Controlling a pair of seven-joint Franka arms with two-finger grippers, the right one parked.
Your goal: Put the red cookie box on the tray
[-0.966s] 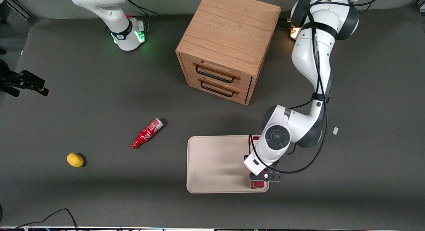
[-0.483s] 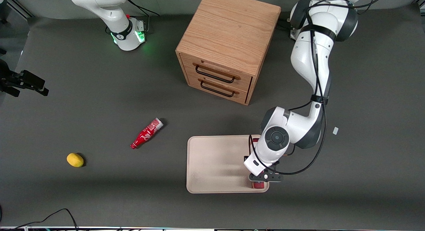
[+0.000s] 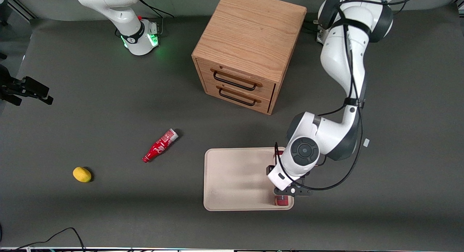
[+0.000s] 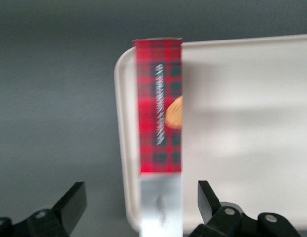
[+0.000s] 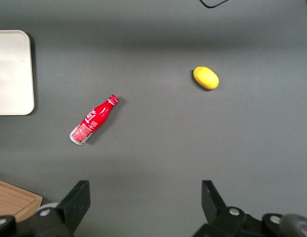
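From the front, the left arm covers most of the red cookie box (image 3: 281, 200); only its end shows, lying on the tray (image 3: 235, 179) along the edge toward the working arm's end. The gripper (image 3: 290, 191) hangs above it. A wooden drawer cabinet (image 3: 246, 49) stands farther from the camera, and a red bottle (image 3: 160, 145) and a lemon (image 3: 82, 174) lie toward the parked arm's end.

At the wrist, the fingers (image 4: 70, 203) stand wide apart, clear of the box (image 4: 159, 108) on both sides. Its white end is cut off.
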